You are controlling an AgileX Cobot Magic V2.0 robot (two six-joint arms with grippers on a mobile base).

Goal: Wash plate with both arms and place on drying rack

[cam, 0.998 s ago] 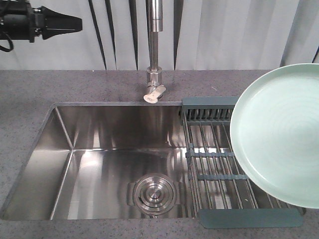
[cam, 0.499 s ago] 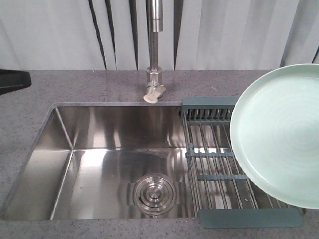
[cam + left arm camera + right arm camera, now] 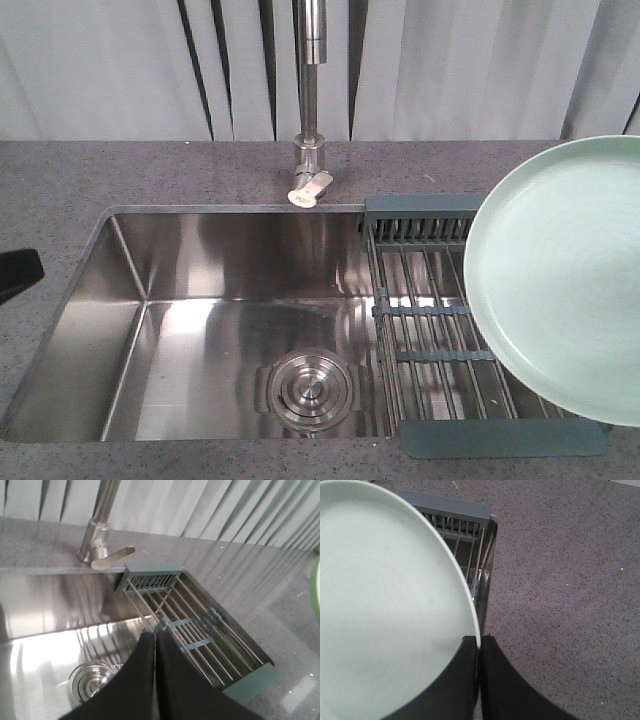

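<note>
Gripping mint-green plate (image 3: 560, 290) by rim, right gripper (image 3: 479, 641) holds it tilted over drying rack (image 3: 430, 330); left gripper (image 3: 155, 636) clenched, empty, left of steel sink (image 3: 200, 250).

The sink (image 3: 200, 300) lies open from above, its floor bare but for the drain (image 3: 312, 388). The only thing standing near it is the faucet (image 3: 310, 120) (its lower end sits just at the back rim). The rack (image 3: 425, 310) fills the sink's right end, and the tilted plate (image 3: 560, 280) hangs over the rack's right side, leaving only the left wires and both end pieces uncovered, while the tabletop (image 3: 100, 170) behind and left of the sink is open save where the left arm (image 3: 18, 272) pokes in at the left edge.
</note>
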